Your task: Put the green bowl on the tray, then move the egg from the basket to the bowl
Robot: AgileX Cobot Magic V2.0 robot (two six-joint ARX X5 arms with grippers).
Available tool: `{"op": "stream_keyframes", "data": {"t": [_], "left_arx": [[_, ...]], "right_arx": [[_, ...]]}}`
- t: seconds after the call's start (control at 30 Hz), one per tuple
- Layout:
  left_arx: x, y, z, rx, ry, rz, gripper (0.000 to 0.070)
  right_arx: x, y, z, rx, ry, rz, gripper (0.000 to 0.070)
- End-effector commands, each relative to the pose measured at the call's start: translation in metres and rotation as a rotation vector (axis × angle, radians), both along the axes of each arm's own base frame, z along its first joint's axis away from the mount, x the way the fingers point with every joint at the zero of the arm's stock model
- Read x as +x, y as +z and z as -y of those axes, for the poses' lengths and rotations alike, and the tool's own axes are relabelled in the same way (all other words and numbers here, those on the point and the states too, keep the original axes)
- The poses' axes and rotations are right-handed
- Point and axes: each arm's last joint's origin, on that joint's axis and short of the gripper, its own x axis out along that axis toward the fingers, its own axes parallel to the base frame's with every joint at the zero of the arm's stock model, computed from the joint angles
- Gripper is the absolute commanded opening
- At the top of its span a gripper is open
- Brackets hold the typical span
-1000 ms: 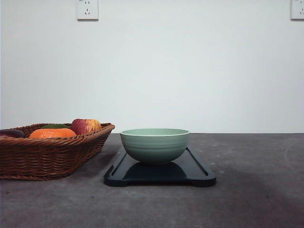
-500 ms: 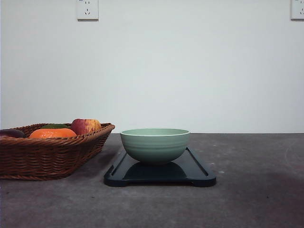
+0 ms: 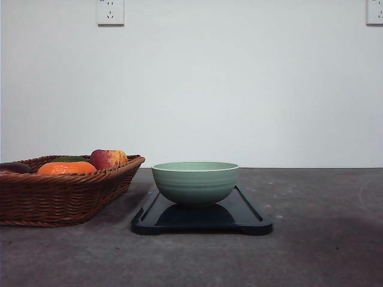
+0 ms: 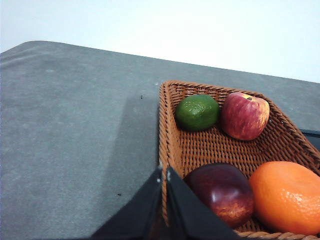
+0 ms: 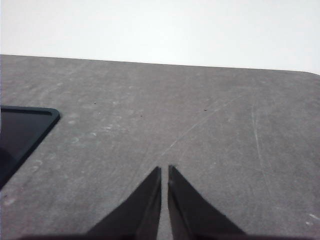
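green bowl (image 3: 195, 182) on tray (image 3: 248, 216), frame centre | basket (image 3: 72, 194) lower left: apple (image 3: 108, 158), orange (image 3: 66, 168), lime (image 4: 197, 112), plum (image 4: 222, 191) | left gripper (image 4: 163, 175), right gripper (image 5: 165, 172) both closed, empty

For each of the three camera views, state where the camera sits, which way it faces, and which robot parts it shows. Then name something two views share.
Front: low over the table, facing the wall; pale green ridged bowl on the dark rectangular tray.
Left wrist: on the left arm, over the brown wicker basket; shut left gripper.
Right wrist: on the right arm, over bare table; shut right gripper.
Shared: front and left wrist both show the basket.
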Motion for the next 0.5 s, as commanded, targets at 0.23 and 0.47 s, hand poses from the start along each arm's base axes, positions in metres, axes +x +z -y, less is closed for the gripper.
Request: {"op": "stream_keyframes", "data": {"t": [0.23,0.47], "left_arx": [[0.0011,-0.0054,-0.0003,0.003,0.004,-0.006,0.0],[0.0011,-0.0054,-0.0003,0.003,0.004,-0.006,0.0]], "right_arx": [[0.0003,-0.0005,0.0001,0.017,-0.004,0.004,0.0016],[0.0003,-0.0005,0.0001,0.017,-0.004,0.004,0.0016]]}}
